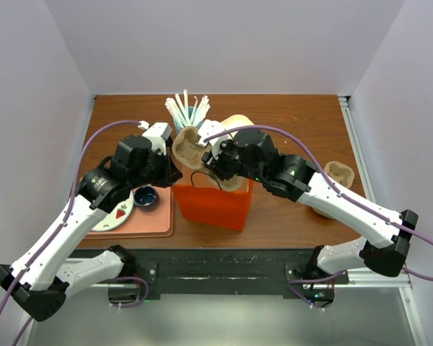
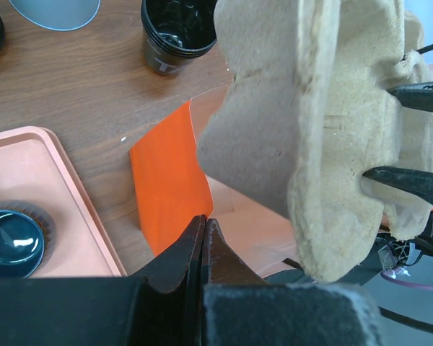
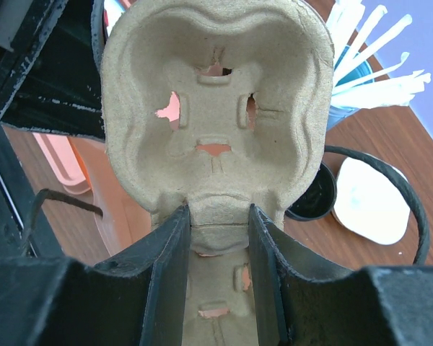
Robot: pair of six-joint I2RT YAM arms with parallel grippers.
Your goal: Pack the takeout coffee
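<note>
A moulded cardboard cup carrier (image 1: pixel 190 146) (image 2: pixel 303 130) (image 3: pixel 216 86) hangs tilted over the open orange paper bag (image 1: pixel 216 205) (image 2: pixel 166 187). My right gripper (image 1: pixel 211 162) (image 3: pixel 218 209) is shut on the carrier's middle ridge. My left gripper (image 1: pixel 172 175) (image 2: pixel 204 220) is shut, with its tips right at the bag's near rim and nothing visible between them. The takeout coffee, a small black cup (image 2: pixel 177 32) (image 3: pixel 314 194), stands on the table behind the bag. In the top view the arms hide it.
A light blue tumbler of white straws (image 1: pixel 187 108) (image 3: pixel 368 79) stands at the back. A pale disc (image 2: pixel 54 11) (image 3: pixel 368 202) lies beside the black cup. The pink tray (image 1: pixel 141 227) (image 2: pixel 36 187) at the left holds a dark blue mug (image 1: pixel 145 196) (image 2: pixel 11 241). A second carrier (image 1: pixel 339 173) sits at the right.
</note>
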